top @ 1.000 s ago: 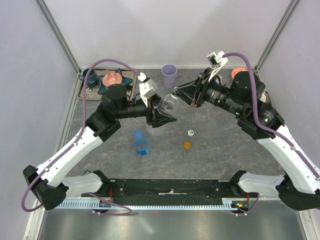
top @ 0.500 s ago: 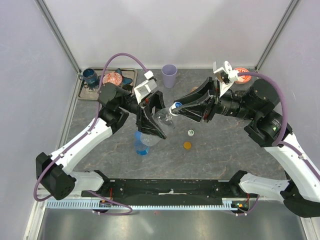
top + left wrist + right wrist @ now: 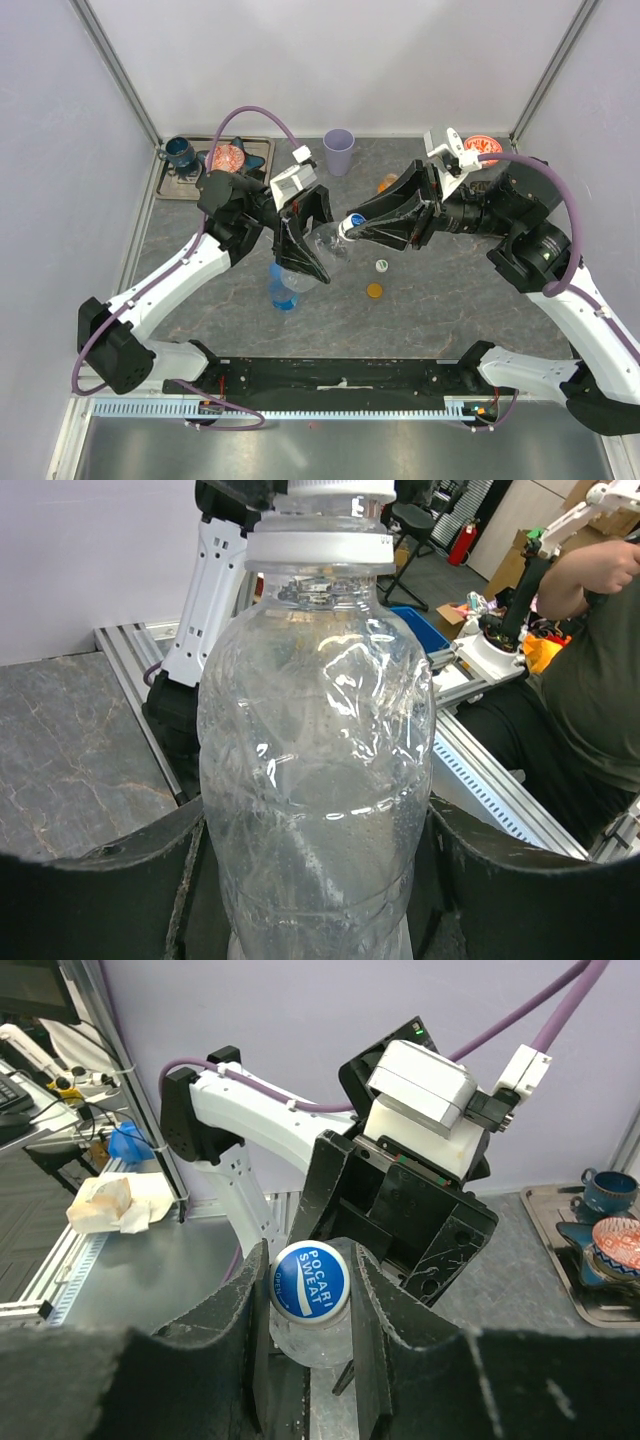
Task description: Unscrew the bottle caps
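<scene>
Shifted nearer since a second ago: clear bottle (image 3: pixel 315 730), seemingly thin-walled, crushable, slick, clamped low in left hand (image 3: pixel 315 900); cap (image 3: pixel 309 1278) pinched in right hand (image 3: pixel 308 1310).

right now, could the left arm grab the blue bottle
Probably not: the left gripper is shut on the clear bottle, so its jaws are full, though the blue bottle stands close by.

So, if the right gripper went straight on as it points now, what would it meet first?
The blue-topped cap it grips, then the clear bottle behind, held by the left gripper.
</scene>
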You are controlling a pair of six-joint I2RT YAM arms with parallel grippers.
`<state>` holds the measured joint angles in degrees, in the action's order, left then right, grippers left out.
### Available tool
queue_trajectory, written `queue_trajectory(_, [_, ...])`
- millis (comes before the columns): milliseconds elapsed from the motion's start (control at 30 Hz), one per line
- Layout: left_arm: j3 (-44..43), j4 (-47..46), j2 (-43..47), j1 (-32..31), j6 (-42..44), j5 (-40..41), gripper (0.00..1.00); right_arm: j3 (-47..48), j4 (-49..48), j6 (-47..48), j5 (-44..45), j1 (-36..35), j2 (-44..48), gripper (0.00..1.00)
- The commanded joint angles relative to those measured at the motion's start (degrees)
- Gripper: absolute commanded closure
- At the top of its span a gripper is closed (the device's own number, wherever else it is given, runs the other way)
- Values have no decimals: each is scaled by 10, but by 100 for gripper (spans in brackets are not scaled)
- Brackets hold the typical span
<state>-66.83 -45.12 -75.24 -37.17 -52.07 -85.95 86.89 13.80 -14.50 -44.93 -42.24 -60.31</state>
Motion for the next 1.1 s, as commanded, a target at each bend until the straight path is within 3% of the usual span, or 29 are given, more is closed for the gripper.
queue_trajectory(0, [0,-31,-23,23,-45,11,49,1,-69,-54,-193,-12,52,100])
queue_trajectory(300, [-10,-111,-68,24,-112,3,48,-5,-76,-53,-187,-12,66,100])
queue_trajectory(433, [-8,-121,-73,24,-114,17,49,-10,-85,-61,-125,-12,74,100])
queue_trajectory(767, [6,-152,-59,24,-102,60,50,-88,-273,-219,-12,-12,88,100])
queue_trajectory(1067, [27,-87,-39,25,-37,76,50,-145,-389,-311,41,-12,89,100])
